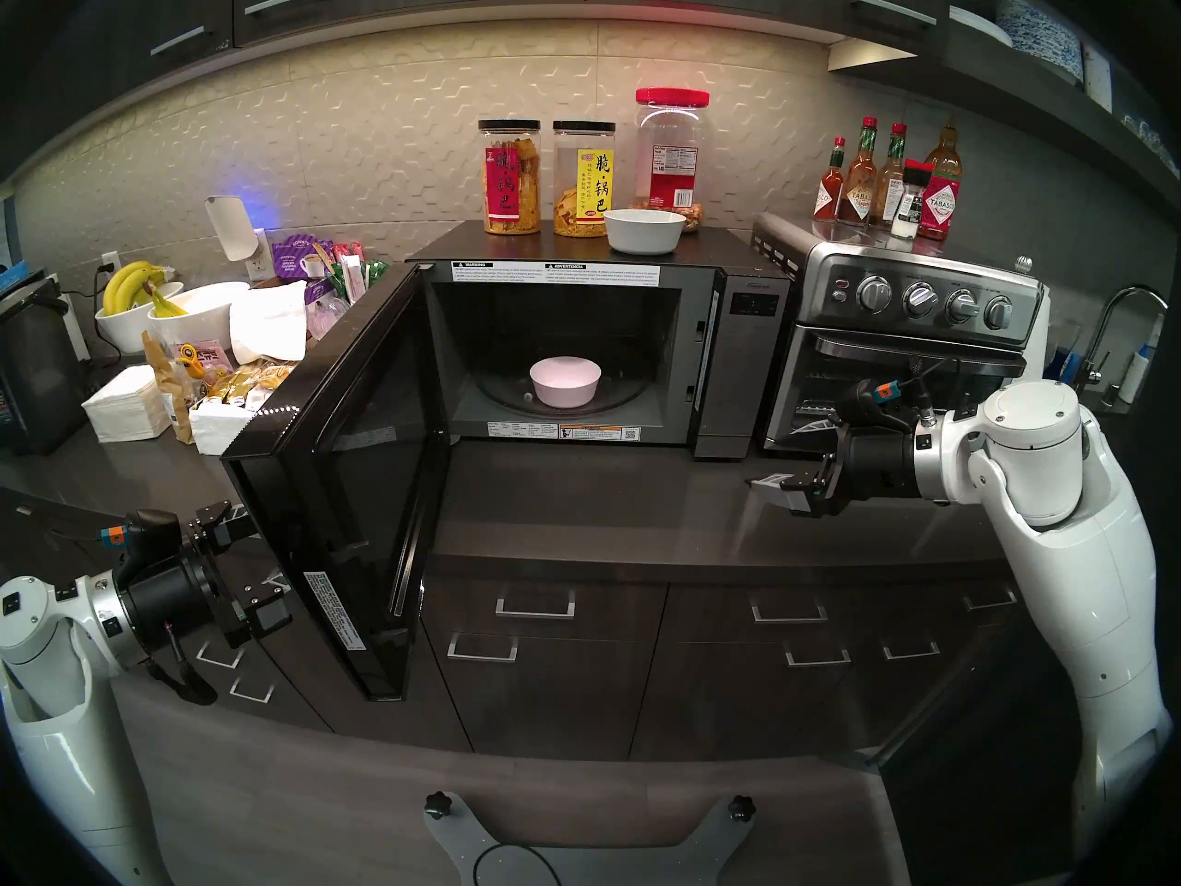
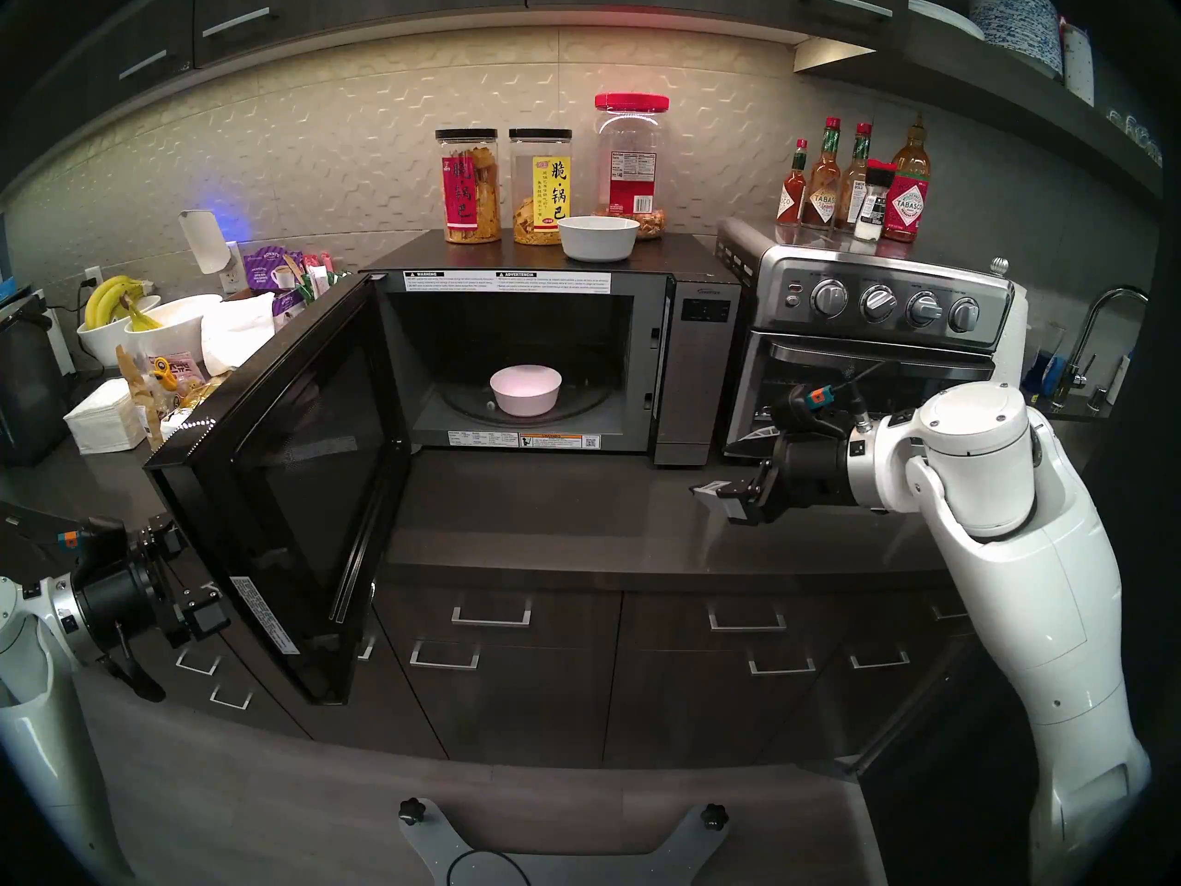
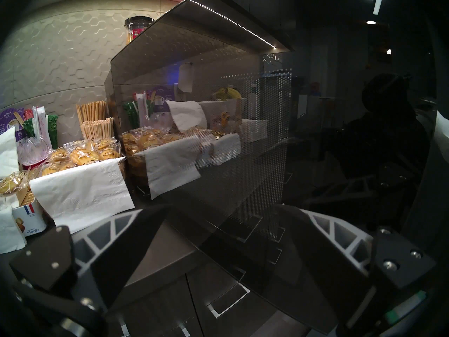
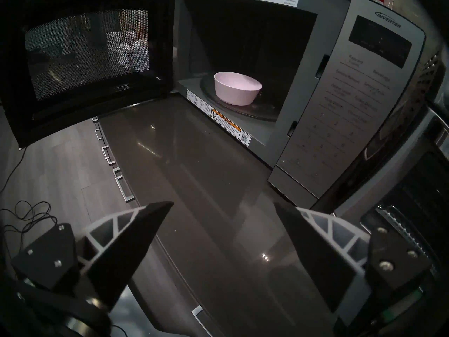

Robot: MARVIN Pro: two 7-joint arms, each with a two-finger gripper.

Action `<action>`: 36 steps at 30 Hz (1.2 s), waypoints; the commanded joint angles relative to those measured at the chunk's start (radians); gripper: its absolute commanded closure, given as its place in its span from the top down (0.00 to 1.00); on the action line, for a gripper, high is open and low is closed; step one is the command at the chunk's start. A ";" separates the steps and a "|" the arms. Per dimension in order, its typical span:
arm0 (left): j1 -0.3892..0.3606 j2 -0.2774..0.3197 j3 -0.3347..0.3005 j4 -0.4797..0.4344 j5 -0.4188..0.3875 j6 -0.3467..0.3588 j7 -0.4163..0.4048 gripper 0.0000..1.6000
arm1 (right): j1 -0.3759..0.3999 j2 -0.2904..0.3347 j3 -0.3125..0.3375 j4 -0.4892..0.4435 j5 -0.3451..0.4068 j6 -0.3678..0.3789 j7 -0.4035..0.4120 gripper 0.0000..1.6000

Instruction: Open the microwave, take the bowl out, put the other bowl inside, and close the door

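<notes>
I saw the big boxy black microwave in the middle of the head view with its wide shiny black glass door swung open toward the lower left. The small pale pink bowl sat inside on the round glass plate, and the small plain white bowl stood on top of the microwave, just in front of the snack jars. So I judged the swap was done and only shutting the door was left. My right gripper hung at the right over the dark counter, jaws wide apart and empty. My left gripper waited at the lower left, just behind the door's outer face, fingers spread and holding nothing, near enough to push.
</notes>
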 commanded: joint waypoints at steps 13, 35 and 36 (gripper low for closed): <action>-0.133 0.055 0.047 0.050 -0.032 0.117 0.044 1.00 | 0.014 0.000 0.006 -0.005 0.005 -0.003 -0.001 1.00; -0.144 0.033 0.210 0.029 -0.171 0.214 0.147 1.00 | 0.013 0.002 0.006 -0.005 0.008 -0.004 -0.004 1.00; -0.149 0.030 0.229 0.032 -0.169 0.222 0.160 1.00 | 0.013 0.002 0.006 -0.005 0.008 -0.004 -0.004 1.00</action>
